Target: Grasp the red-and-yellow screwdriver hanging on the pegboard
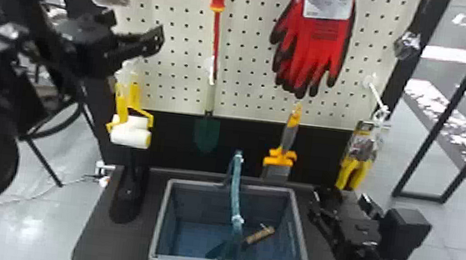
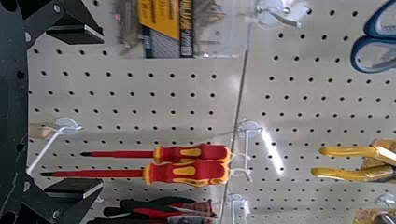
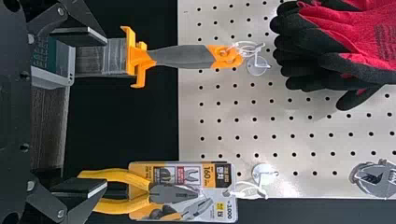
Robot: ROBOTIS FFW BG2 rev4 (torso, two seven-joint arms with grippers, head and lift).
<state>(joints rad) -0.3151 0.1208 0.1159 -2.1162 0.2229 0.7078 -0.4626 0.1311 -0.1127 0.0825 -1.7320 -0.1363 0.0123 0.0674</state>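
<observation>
The red-and-yellow screwdriver (image 1: 217, 12) hangs handle up at the top middle of the white pegboard (image 1: 245, 91). In the left wrist view two such screwdrivers (image 2: 187, 172) hang side by side on one white hook (image 2: 243, 154). My left gripper (image 1: 143, 44) is raised at the pegboard's left side, well left of the screwdriver and apart from it. Its fingers (image 2: 74, 189) stand wide open with nothing between them. My right gripper (image 1: 320, 204) rests low on the black table, to the right of the basket, and its fingers (image 3: 79, 189) are open and hold nothing.
A blue-grey basket (image 1: 161, 216) with an upright handle sits on the black table (image 1: 114, 248). On or below the board hang red gloves (image 1: 311, 44), a yellow paint roller (image 1: 130, 124), a green trowel (image 1: 206, 133), an orange scraper (image 3: 182, 56) and packaged yellow pliers (image 3: 177, 191).
</observation>
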